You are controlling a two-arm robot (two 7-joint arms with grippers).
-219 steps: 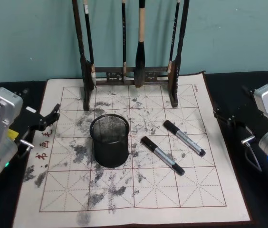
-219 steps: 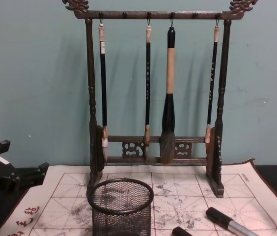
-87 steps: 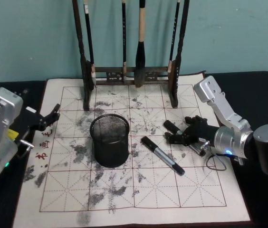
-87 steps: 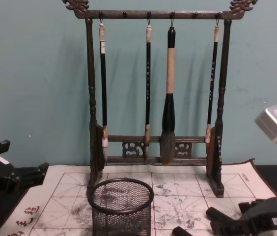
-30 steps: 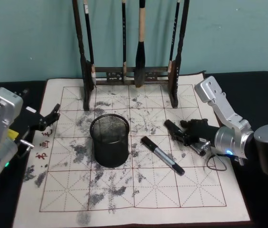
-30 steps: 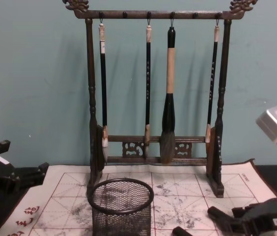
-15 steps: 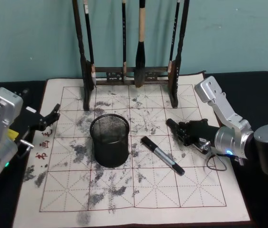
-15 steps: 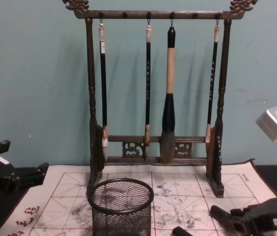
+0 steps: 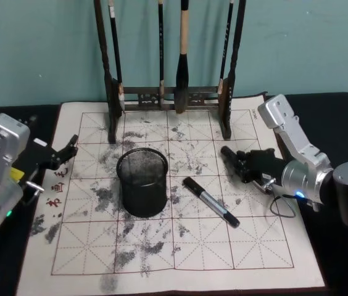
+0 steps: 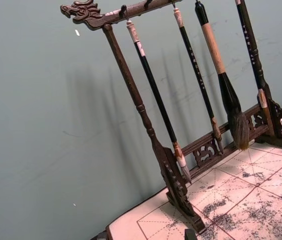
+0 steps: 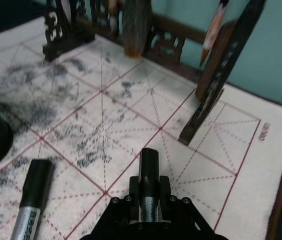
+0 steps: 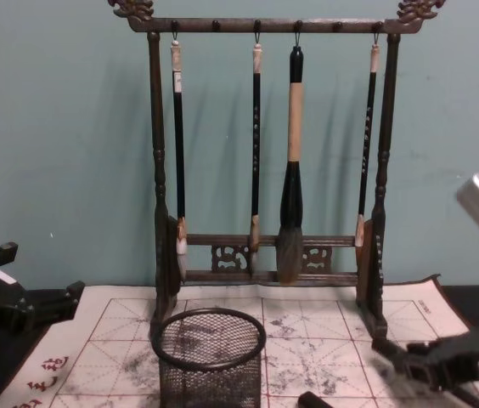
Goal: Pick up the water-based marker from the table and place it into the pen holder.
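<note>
A black-capped, silver-barrelled water-based marker (image 9: 231, 155) is held a little above the mat, with my right gripper (image 9: 252, 168) shut on its barrel. In the right wrist view the marker (image 11: 149, 169) sticks out forward between the fingers (image 11: 167, 196). From the chest view, the right gripper (image 12: 433, 360) holds it low at the right. The black mesh pen holder (image 9: 142, 182) stands on the mat, left of the held marker, and appears as pen holder (image 12: 210, 357) in the chest view. A second marker (image 9: 211, 202) lies flat between them. My left gripper (image 9: 68, 150) rests open at the mat's left edge.
A tall dark wooden rack (image 9: 174, 98) with hanging brushes stands across the back of the mat. The cream, red-gridded, ink-stained mat (image 9: 161, 253) covers the black table (image 9: 340, 259). The rack's right post (image 11: 216, 85) stands just beyond the held marker.
My right gripper has lifted the marker off the mat and drawn it slightly back and to the right. The second marker, the pen holder and the left arm stay put.
</note>
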